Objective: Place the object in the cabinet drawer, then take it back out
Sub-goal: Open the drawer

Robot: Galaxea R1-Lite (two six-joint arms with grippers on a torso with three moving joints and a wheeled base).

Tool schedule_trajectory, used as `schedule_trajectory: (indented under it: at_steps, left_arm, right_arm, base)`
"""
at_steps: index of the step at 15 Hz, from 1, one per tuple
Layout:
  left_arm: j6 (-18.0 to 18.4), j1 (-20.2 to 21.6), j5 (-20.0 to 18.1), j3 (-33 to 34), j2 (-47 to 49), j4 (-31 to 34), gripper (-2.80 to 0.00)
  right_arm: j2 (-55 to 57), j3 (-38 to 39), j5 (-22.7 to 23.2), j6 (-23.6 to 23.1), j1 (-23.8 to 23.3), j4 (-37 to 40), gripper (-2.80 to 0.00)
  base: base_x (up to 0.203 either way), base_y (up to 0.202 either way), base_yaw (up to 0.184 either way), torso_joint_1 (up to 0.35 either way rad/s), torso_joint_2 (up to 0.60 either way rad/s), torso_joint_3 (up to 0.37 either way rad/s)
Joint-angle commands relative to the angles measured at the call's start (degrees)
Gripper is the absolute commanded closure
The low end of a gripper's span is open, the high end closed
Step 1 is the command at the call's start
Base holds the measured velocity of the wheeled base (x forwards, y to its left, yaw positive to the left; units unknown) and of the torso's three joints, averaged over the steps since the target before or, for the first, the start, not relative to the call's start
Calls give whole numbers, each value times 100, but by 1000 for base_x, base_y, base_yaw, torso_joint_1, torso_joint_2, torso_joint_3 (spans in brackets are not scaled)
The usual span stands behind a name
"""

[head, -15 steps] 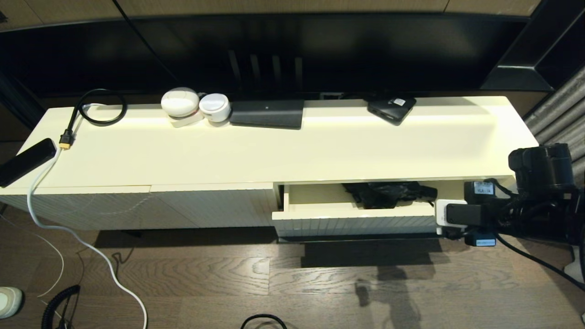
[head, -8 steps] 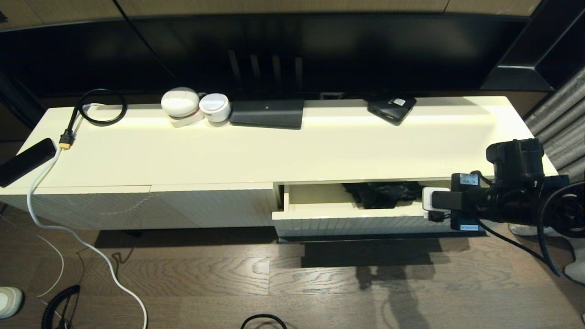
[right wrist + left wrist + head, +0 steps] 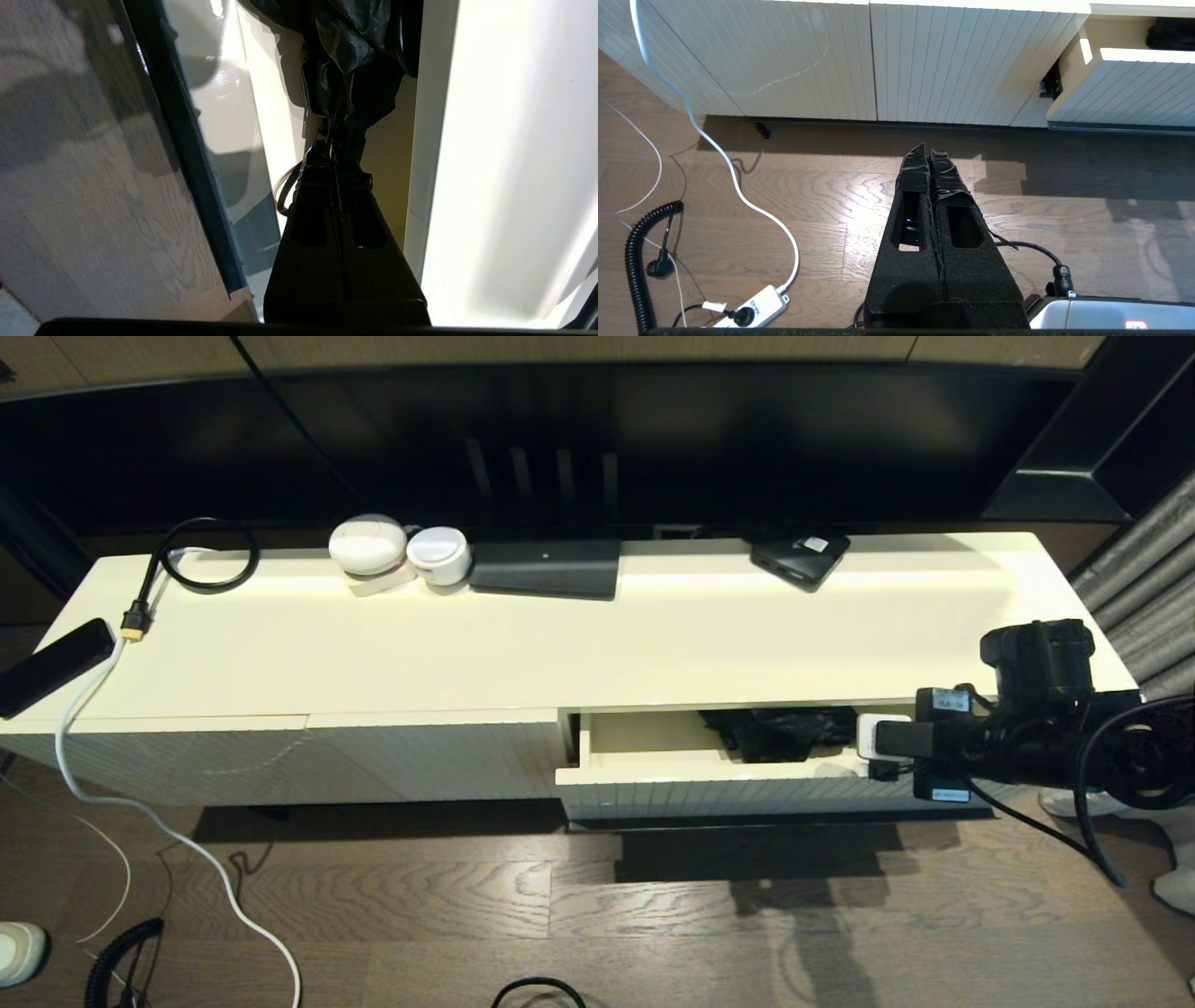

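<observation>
The cabinet drawer (image 3: 719, 789) stands pulled out at the cabinet's right half, ribbed cream front toward me. A crumpled black plastic bag (image 3: 780, 733) lies in its right part. My right gripper (image 3: 854, 739) reaches into the drawer's right end. In the right wrist view the right gripper (image 3: 334, 140) is shut, with the bunched end of the black bag (image 3: 355, 60) pinched between its tips. The drawer's black front edge (image 3: 182, 154) runs alongside. My left gripper (image 3: 928, 149) hangs shut and empty over the wooden floor, left of the drawer (image 3: 1134, 88).
On the cabinet top (image 3: 653, 635) sit two white round devices (image 3: 369, 546), a black flat box (image 3: 546, 567), a small black device (image 3: 801, 558) and a coiled black cable (image 3: 201, 555). A white cord (image 3: 140, 812) trails onto the floor. Ribbed panels (image 3: 373, 756) are closed.
My right arm has moved left and toward the cabinet, bringing its gripper from the drawer's front right corner into the drawer's right end by the bag. The drawer has stayed open.
</observation>
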Motion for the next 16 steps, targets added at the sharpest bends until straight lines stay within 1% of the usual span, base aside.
schedule_trajectory:
  at_steps: [1, 4, 7, 12, 14, 16]
  left_arm:
    - [-5, -2, 4, 0, 0, 0, 0]
    - [-5, 6, 4, 0, 0, -2, 0]
    - [-5, -2, 4, 0, 0, 0, 0]
    - [-5, -2, 4, 0, 0, 0, 0]
    - [-5, 6, 4, 0, 0, 0, 0]
    - [-5, 6, 4, 0, 0, 0, 0]
  right_arm:
    - [182, -147, 11, -41, 5, -4, 0]
    - [324, -443, 14, -36, 5, 42, 0]
    - [381, -552, 22, -32, 13, 49, 0]
    - [461, -587, 16, 132, 293, 39, 0]
    - [474, -566, 8, 286, 425, 47, 0]
    - [438, -510, -68, 328, 487, 51, 0]
  base:
    - [0, 0, 0, 0, 0, 0]
    - [0, 0, 0, 0, 0, 0]
    - [0, 0, 0, 0, 0, 0]
    - [0, 0, 0, 0, 0, 0]
    - [0, 0, 0, 0, 0, 0]
    - [0, 0, 0, 0, 0, 0]
